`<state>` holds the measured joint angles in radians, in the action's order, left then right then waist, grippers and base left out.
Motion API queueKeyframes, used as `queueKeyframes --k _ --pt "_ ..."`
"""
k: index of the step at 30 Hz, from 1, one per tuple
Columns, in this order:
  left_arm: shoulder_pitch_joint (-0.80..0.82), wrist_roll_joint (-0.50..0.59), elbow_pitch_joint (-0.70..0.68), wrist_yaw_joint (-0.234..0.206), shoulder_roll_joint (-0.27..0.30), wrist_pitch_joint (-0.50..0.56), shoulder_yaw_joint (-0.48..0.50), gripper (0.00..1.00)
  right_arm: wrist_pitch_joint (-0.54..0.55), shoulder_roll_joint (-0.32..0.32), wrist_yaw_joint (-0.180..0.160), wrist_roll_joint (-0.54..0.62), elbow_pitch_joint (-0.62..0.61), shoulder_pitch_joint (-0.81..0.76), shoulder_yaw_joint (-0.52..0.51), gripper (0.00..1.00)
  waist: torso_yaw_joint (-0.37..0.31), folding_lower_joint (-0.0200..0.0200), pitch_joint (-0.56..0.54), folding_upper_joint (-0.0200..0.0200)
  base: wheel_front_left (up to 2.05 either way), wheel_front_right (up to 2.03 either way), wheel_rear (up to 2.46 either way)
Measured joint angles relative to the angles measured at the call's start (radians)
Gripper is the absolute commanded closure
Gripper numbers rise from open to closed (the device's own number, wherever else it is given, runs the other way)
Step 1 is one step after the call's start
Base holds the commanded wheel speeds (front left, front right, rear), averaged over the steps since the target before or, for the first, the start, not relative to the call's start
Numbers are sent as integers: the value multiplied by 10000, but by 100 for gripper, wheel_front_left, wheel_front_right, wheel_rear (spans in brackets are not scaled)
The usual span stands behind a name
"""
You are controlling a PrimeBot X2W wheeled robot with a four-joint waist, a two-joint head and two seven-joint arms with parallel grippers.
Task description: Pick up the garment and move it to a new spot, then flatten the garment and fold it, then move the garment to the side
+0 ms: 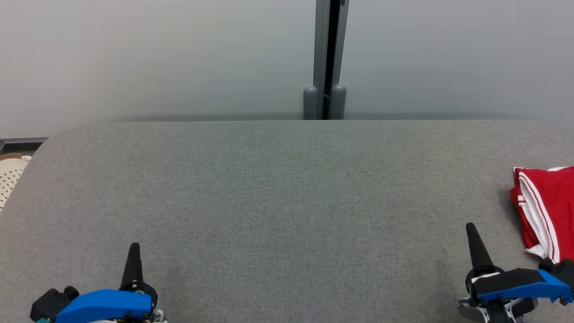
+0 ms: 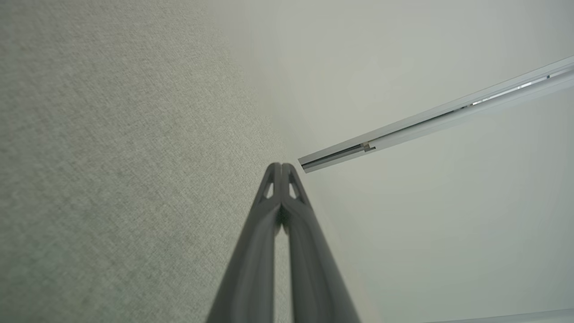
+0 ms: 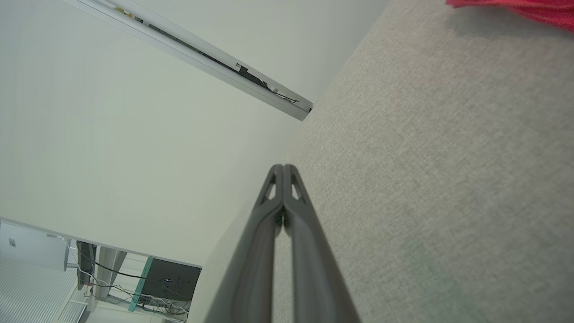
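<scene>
A red garment (image 1: pixel 545 208) with white stripes lies folded at the far right edge of the grey fabric table (image 1: pixel 287 202), partly cut off by the picture's edge. A strip of the garment (image 3: pixel 520 8) shows at the top right of the right wrist view. My right gripper (image 1: pixel 471 228) is shut and empty, low at the right, just left of the garment and not touching it. Its closed fingers (image 3: pixel 283 172) point over bare table. My left gripper (image 1: pixel 134 246) is shut and empty at the lower left, its fingers (image 2: pixel 281 170) pressed together above the table.
A pale wall with a grey vertical post (image 1: pixel 326 58) stands behind the table's far edge. A cream perforated basket (image 1: pixel 11 177) sits beyond the table's left corner. In the right wrist view, a dark box with cables (image 3: pixel 168 282) lies on the floor.
</scene>
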<state>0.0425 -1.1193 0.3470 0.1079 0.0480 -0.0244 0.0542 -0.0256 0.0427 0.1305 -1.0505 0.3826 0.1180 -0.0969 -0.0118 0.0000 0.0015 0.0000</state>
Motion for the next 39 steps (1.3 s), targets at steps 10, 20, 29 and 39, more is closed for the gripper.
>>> queueKeyframes --k 10,20,29,39 --pt "75 -943 -198 19 2 261 98 100 268 6 0 -1078 -255 -6 -31 100 19 0 2 0 0 0 0" --pt "214 -1789 -368 69 4 502 240 100 516 12 0 -2036 -497 -23 -58 100 36 0 5 0 0 0 0" --pt "280 -2510 -518 86 6 711 305 100 732 19 0 -2857 -702 -25 -79 100 53 0 7 0 0 0 0" --pt "390 -3250 -656 121 8 924 374 100 940 27 0 -3689 -897 -27 -100 100 71 0 10 0 0 0 0"
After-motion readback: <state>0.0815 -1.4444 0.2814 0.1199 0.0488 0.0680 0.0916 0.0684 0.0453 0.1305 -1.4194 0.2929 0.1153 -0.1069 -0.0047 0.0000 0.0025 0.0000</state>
